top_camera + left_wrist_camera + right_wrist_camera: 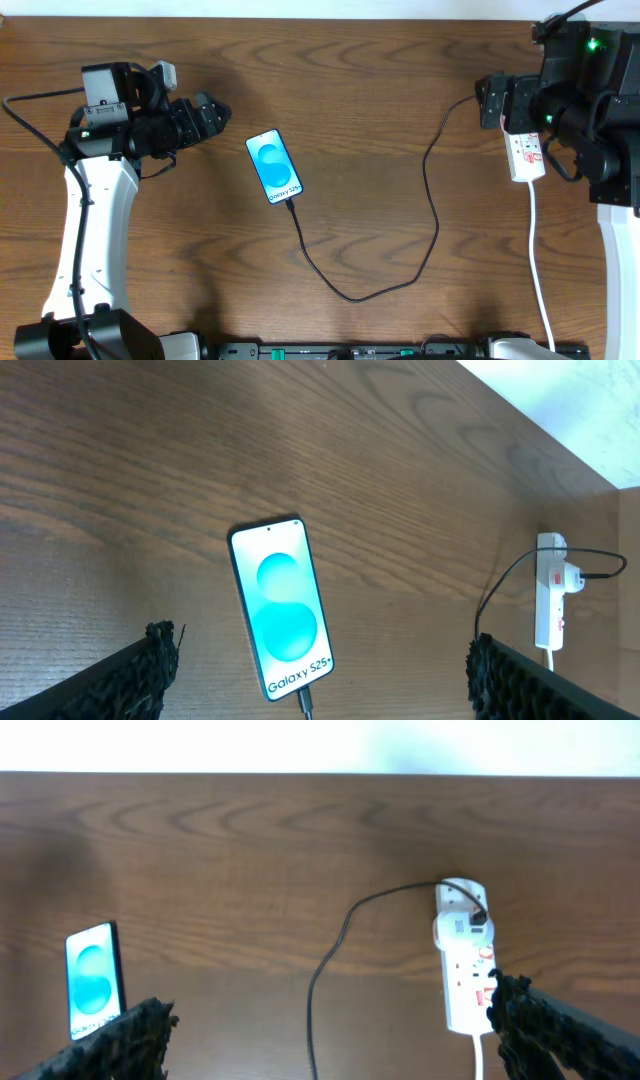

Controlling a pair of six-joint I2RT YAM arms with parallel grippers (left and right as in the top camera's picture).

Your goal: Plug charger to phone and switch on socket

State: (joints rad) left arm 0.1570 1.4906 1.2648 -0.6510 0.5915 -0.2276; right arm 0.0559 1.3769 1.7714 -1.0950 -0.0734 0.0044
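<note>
The phone lies screen up at the table's left centre, its blue screen lit. It also shows in the left wrist view and the right wrist view. The charger cable has its plug tip in the phone's near end. It loops right and up to the socket. Its black plug head sits in a white adapter on the socket. My left gripper is open and empty, up and left of the phone. My right gripper is open and empty over the socket's far end.
The socket's white cord runs down to the table's front edge. The socket also shows far right in the left wrist view. The arm bases stand at the left and right edges.
</note>
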